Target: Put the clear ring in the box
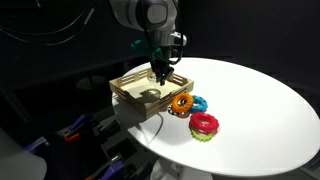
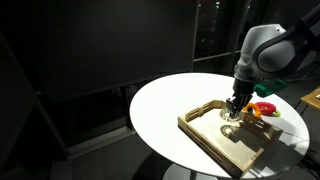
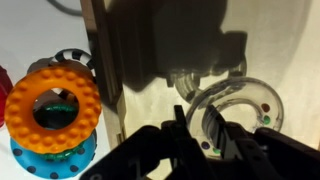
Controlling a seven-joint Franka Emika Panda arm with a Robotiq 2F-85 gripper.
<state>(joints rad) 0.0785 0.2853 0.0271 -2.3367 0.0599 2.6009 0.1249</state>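
Observation:
The clear ring lies low over the pale floor of the box in the wrist view. My gripper has its two dark fingers closed on the ring's left rim. In both exterior views the gripper reaches down into the box, a shallow light-wood tray on the white round table. The ring itself can be made out in the exterior views.
An orange ring sits on a blue ring just outside the box wall. A red ring on a green one lies nearer the table edge. The white table drops off to dark surroundings.

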